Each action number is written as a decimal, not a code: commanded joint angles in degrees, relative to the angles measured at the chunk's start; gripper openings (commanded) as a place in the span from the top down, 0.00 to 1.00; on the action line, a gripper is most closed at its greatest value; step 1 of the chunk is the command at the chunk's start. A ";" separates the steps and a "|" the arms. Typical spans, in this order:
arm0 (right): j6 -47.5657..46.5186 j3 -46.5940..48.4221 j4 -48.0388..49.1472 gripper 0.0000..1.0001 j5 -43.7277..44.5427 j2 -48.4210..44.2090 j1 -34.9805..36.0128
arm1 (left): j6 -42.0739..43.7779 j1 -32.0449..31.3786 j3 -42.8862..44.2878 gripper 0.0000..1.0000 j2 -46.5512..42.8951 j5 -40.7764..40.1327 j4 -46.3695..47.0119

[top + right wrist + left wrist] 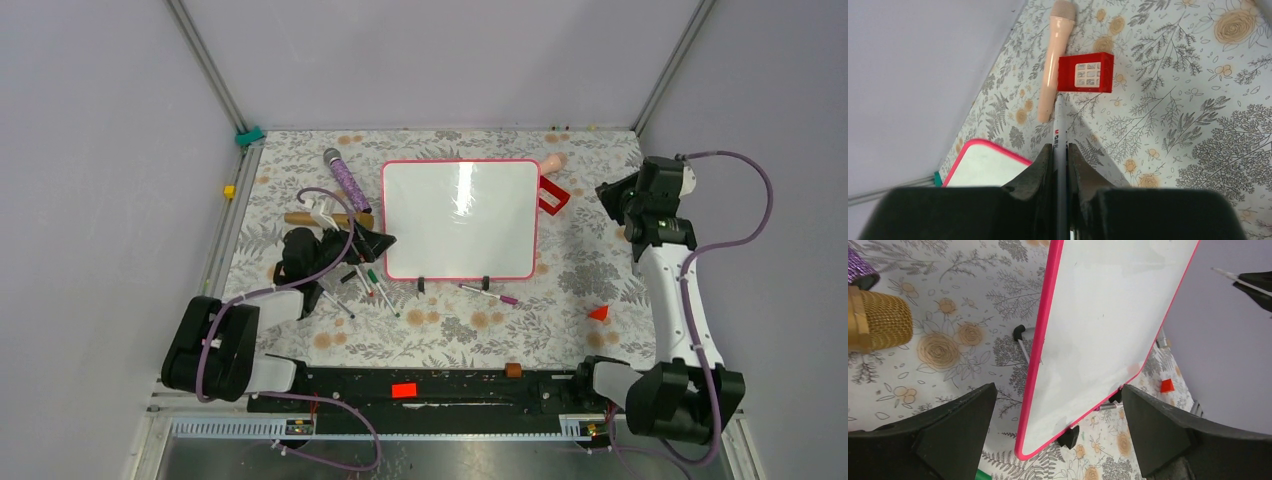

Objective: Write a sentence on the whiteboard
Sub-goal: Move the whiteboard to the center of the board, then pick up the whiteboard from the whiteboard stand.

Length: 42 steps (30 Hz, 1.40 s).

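The large glossy white whiteboard with a thin pink-red frame (460,218) stands mid-table on a floral-printed cloth (600,270) between lilac-grey walls (430,60). Its long axis runs left-right and its plain face is tilted toward the arms. The right gripper (1060,150) pinches a white marker (1060,120) bearing a small red logo, perhaps letters, too blurred to read. The left gripper (1058,405) has its fingers spread, just beside the board's left edge.

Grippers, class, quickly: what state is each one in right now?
Left gripper: open, holding nothing.
Right gripper: shut on a white marker.
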 commanded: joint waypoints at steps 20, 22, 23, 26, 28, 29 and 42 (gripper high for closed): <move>-24.02 5.88 2.25 1.00 -13.99 -9.68 18.62 | 6.20 0.01 0.76 0.01 -3.74 -0.51 -1.97; -25.16 6.65 1.60 1.00 -13.66 -9.52 20.51 | 6.92 0.03 0.64 0.01 -3.68 -0.94 -2.23; -25.74 7.45 0.87 1.00 -13.23 -9.06 21.54 | 7.30 -0.06 0.69 0.02 -3.33 -0.89 -2.22; -26.53 10.42 -1.50 1.00 -13.06 -6.40 25.02 | 6.83 -0.07 1.36 0.08 -0.55 1.51 0.37; -26.55 10.40 -1.19 1.00 -13.18 -5.96 26.19 | 6.79 -0.05 2.04 0.10 0.91 2.32 0.40; -26.52 10.24 -0.83 1.00 -13.15 -5.88 26.72 | 6.71 -0.07 2.38 0.11 1.61 2.77 0.45; -26.64 11.87 1.25 1.00 -14.03 -1.20 29.99 | 6.34 0.01 6.78 0.35 8.73 8.54 0.21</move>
